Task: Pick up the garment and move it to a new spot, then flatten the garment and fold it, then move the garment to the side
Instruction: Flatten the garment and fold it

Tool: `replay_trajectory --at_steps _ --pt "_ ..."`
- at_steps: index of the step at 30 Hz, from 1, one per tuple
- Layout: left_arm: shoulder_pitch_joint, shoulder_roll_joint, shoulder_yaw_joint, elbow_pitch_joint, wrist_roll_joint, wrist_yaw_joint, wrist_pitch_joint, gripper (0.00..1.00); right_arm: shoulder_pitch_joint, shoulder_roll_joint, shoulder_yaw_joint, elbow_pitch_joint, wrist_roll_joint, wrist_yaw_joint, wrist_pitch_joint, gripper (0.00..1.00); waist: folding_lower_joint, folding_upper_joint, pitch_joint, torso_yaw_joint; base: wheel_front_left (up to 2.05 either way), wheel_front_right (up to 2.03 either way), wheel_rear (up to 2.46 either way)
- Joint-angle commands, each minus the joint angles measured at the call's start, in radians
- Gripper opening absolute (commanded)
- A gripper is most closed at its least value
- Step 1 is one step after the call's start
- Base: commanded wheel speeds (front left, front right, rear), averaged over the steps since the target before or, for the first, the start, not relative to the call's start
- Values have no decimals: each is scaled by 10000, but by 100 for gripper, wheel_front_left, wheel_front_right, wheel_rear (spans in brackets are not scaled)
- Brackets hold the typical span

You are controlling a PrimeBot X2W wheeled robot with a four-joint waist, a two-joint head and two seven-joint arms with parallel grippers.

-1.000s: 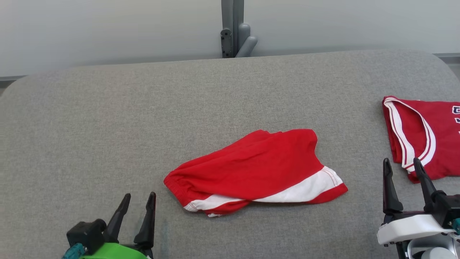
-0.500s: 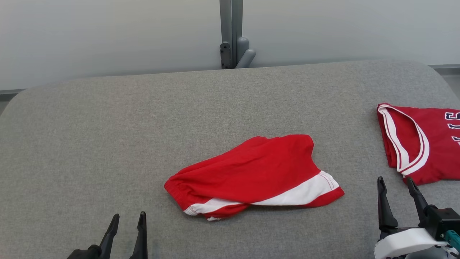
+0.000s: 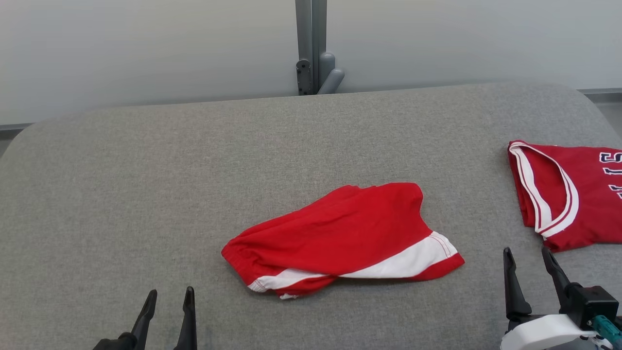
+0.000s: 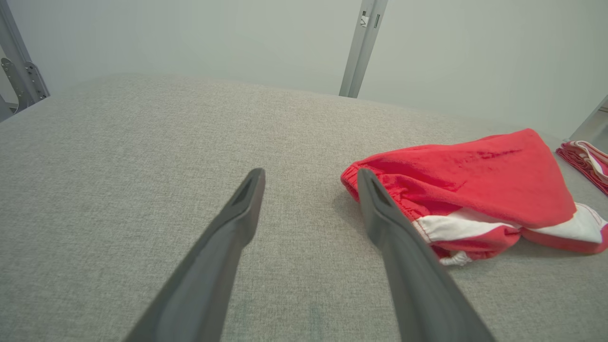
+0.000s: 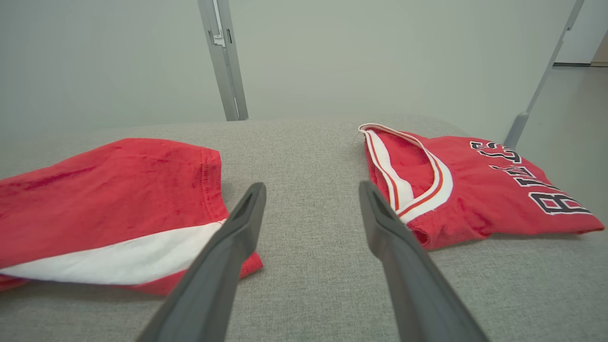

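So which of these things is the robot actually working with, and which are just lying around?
Part of the job:
red shorts with white trim, in the middle of the grey table
left hand and right hand, both open and empty

Probably just lying about:
red jersey, folded at the table's right edge
metal post behind the table

jersey point(image 3: 590, 209) cropped right, left end effector point(image 3: 171, 290) cropped
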Motion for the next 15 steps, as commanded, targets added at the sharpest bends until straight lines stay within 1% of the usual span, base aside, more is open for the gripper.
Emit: replay_trajectory --at_steps 1,5,7,8,9,11,12,15 --pt "180 -33 60 26 135 -39 -25 100 -61 -47 113 50 -31 -9 2 100 0 -1 3 18 0 0 0" --pt "63 -70 -362 251 -145 -48 -25 100 -363 -243 457 43 65 -9 2 100 0 -1 166 29 0 0 0" --pt "-162 45 -744 455 -353 -48 -25 100 -590 -424 716 176 151 -9 2 100 0 -1 292 21 0 0 0" --pt "-162 45 -744 455 -353 -48 -25 100 -590 -424 716 176 151 -9 2 100 0 -1 292 21 0 0 0" --pt "-272 93 -918 612 -499 -48 -25 100 -712 -564 884 343 169 -9 2 100 0 -1 348 20 0 0 0" --pt "-498 216 -1374 934 -682 -49 -25 100 -1059 -915 1422 929 236 -9 48 100 0 -1 441 6 0 0 0" --pt "-707 236 -1691 1222 -1030 -48 89 100 -1553 -1268 2033 1483 345 -9 313 100 0 -1 501 -6 0 0 0" --pt "-1032 330 -2213 1451 -1444 -46 324 100 -2121 -1720 2849 2129 601 -9 682 100 0 -1 598 11 0 0 0"
